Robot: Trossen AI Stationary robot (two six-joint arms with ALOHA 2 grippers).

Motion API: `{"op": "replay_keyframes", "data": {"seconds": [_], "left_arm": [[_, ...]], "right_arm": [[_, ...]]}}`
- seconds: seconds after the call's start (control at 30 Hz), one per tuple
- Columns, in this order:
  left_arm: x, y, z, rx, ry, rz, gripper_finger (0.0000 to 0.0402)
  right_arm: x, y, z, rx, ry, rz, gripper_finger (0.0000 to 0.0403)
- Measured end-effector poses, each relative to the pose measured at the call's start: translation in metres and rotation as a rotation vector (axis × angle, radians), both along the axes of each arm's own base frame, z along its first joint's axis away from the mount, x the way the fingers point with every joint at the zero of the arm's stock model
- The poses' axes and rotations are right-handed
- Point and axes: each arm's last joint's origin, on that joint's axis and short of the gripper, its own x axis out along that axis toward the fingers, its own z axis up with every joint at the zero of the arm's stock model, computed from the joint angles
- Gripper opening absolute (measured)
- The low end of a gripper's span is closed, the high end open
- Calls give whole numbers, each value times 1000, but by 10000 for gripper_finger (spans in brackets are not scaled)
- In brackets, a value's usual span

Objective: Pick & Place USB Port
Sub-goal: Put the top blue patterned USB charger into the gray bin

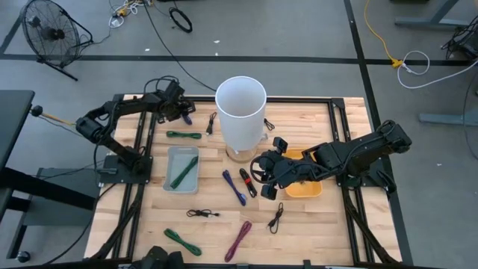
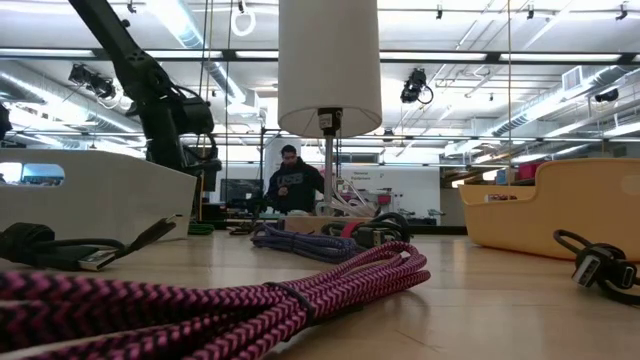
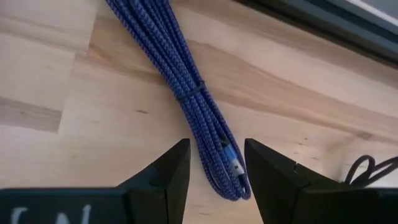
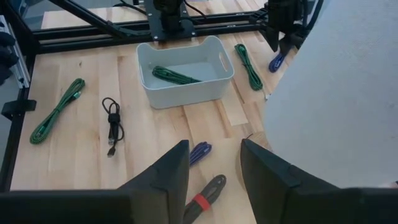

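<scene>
- Your worktop (image 1: 314,224) is pale wood in a black frame, on a grey workshop floor with a fan and loose cords around it; a person stands in the room far behind.
- Nearest you lie a bundled magenta cable (image 1: 239,240), a green cable (image 1: 182,240) and two small black cables.
- Mid-worktop: the grey bin (image 1: 181,169) already holds one green cable; the white cylinder (image 1: 240,112) stands to the right of it, the yellow bin (image 1: 305,187) to its right.
- The right gripper (image 4: 214,163) hovers above a red-banded black cable (image 4: 205,194), fingers parted and empty.
- Farthest back, the left gripper (image 3: 216,163) hangs low over the blue braided USB cable (image 3: 186,93), fingers apart, straddling its looped end without gripping it.
- Expect that cable to be light, limp and a little slick in its braid; a loose end will likely trail. I would have you pinch across the bundle near its tie, not at the plug.
</scene>
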Motion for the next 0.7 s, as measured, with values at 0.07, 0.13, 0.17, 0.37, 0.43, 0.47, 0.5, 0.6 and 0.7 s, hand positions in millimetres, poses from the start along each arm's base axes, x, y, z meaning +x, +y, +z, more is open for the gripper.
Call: {"op": "replay_keyframes", "data": {"seconds": [0.07, 0.13, 0.17, 0.37, 0.43, 0.47, 0.5, 0.6, 0.7], "left_arm": [[0, 0, 0, -1, 0, 4, 158], [0, 0, 0, -5, -4, 5, 158], [0, 0, -1, -16, -15, 4, 158], [8, -1, -7, -12, 16, 3, 158], [10, -1, -10, -18, 37, 8, 158], [10, -1, -10, -25, 43, 8, 158], [10, 0, -10, -22, 47, 11, 158], [11, 1, -10, -15, 49, 20, 158], [11, 1, -10, -10, 43, 25, 158]], "right_arm": [[0, 1, 0, 0, 0, 2, 146], [-1, 2, 0, 0, 0, 6, 146], [-1, 2, 0, -1, -1, 7, 146], [-1, 4, 1, 3, -8, 10, 146], [-1, 5, 1, 4, -8, 14, 146], [-2, 6, 1, 3, -8, 15, 146], [-2, 6, 1, 3, -8, 17, 146], [-3, 9, 1, 3, -8, 26, 146], [-3, 10, 1, 3, -8, 29, 146]]}}
